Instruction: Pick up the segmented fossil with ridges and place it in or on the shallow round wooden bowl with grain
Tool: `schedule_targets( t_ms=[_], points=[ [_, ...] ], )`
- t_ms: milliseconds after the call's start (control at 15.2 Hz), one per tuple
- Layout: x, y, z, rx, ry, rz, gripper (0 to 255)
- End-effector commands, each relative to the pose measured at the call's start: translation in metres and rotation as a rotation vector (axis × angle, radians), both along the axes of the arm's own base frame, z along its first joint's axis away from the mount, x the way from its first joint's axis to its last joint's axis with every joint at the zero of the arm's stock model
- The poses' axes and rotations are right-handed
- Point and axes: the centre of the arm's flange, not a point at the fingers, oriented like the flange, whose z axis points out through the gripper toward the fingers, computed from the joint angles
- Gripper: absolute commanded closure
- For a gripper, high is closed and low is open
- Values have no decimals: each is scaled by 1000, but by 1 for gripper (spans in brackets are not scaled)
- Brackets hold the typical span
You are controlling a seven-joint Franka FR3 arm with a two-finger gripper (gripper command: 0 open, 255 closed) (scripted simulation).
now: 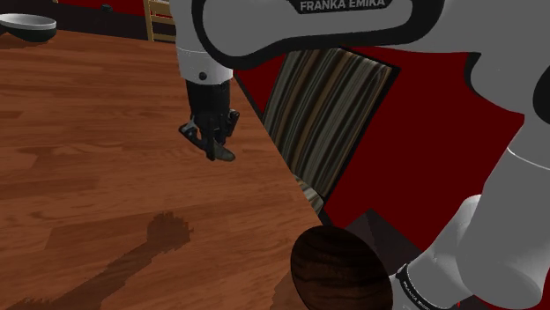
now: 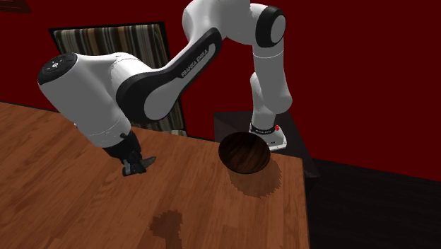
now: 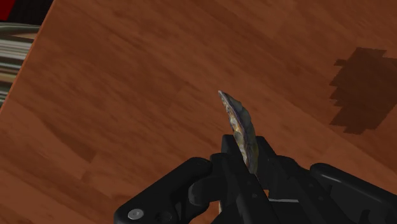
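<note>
1. Claw (image 3: 247,151) is clenched on the fossil (image 3: 238,124). The wrist view shows a thin, mottled grey-brown piece clasped edge-on between the two fingers.
2. Shoulder view: the claw hangs above the wooden table (image 1: 88,176), clear of the surface, with its shadow (image 1: 167,233) on the boards.
3. Second exterior view: the dark round wooden bowl (image 2: 245,152) sits at the table's edge beside the arm's base, well apart from the claw.
</note>
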Motion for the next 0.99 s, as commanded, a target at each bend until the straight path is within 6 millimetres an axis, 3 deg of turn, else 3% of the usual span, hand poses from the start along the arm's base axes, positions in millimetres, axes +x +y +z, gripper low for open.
schedule_targets(
  t_ms=[0,264,924],
  points=[
    [1,1,12,0,0,0,255],
    [1,1,31,0,0,0,255],
    [-127,-31,30,0,0,0,255]
  ],
)
